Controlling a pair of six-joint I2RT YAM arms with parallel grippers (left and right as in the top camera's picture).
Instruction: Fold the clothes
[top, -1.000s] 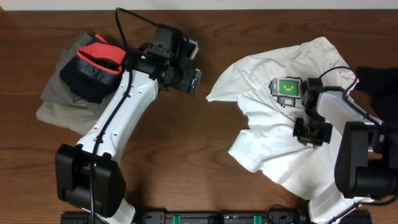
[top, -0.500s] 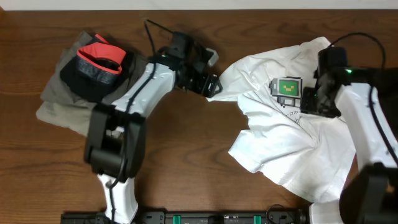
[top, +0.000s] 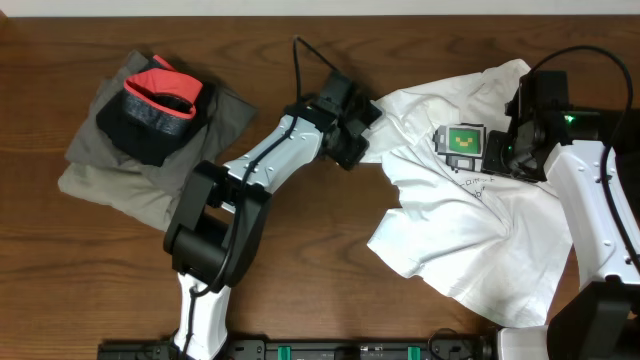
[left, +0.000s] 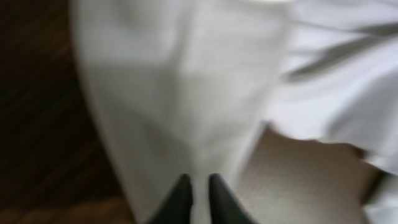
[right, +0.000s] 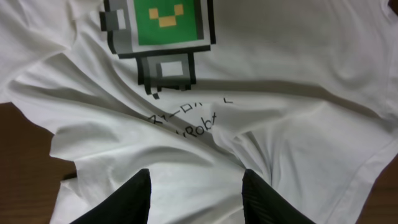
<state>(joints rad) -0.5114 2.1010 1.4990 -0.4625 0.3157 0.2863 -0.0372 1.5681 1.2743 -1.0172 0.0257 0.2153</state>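
The white T-shirt (top: 470, 240) lies crumpled on the right half of the table, its green-and-black print (top: 462, 140) facing up. My left gripper (top: 362, 140) is at the shirt's left edge. In the left wrist view the left gripper (left: 199, 186) is almost shut above the white T-shirt (left: 186, 93). My right gripper (top: 505, 160) hovers over the chest, just right of the print. In the right wrist view the right gripper (right: 199, 190) is open above the T-shirt (right: 298, 124), with nothing between its fingers, below the print (right: 165, 25) and the dark lettering.
A pile of other clothes sits at the far left: a grey garment (top: 110, 170) with a black and red item (top: 150, 105) on top. Bare brown wooden table (top: 320, 250) lies between the pile and the shirt.
My left arm swung right from the pile side to the shirt's left edge and closed almost fully above the fabric. My right gripper moved up from mid-shirt to beside the print and opened wider.
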